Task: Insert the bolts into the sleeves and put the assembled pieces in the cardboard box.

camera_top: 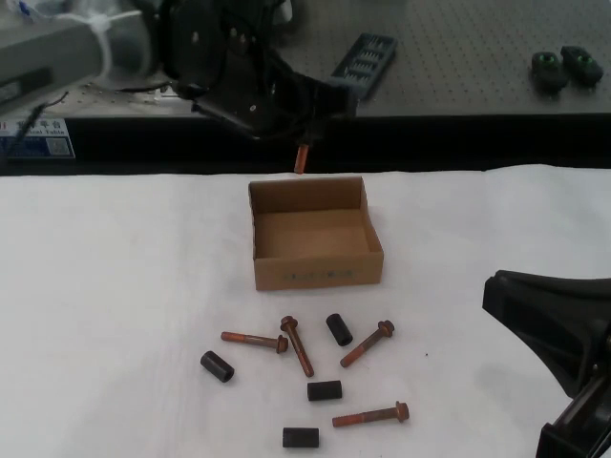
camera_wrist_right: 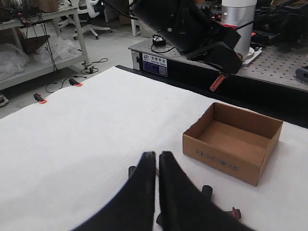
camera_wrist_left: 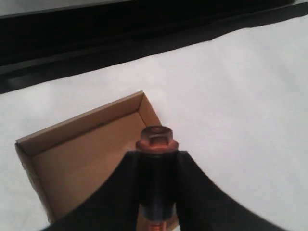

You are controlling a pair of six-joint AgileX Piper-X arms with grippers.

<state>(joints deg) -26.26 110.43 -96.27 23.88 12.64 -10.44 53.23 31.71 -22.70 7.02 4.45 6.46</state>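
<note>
My left gripper [camera_wrist_left: 157, 166] clenches a sleeved bolt [camera_wrist_left: 156, 139] above the far wall of the cardboard box [camera_top: 317, 271]. My right gripper [camera_wrist_right: 154, 161] is closed and empty. The piece seems stiff, smooth metal, so it is best held across the sleeve [camera_wrist_left: 156, 185].

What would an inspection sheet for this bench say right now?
Surface: white cloth over the bench.
Job's things: cardboard box; four loose bolts; four loose sleeves; held bolt, apparently sleeved, above the box's far rim.
Clutter: ribbed block, two dark knobs on the rear table.
Grippers: left gripper shut on the held bolt; right gripper shut, holding nothing.
Cables: loose cables on the floor.
Surroundings: shelving, chairs.
</note>
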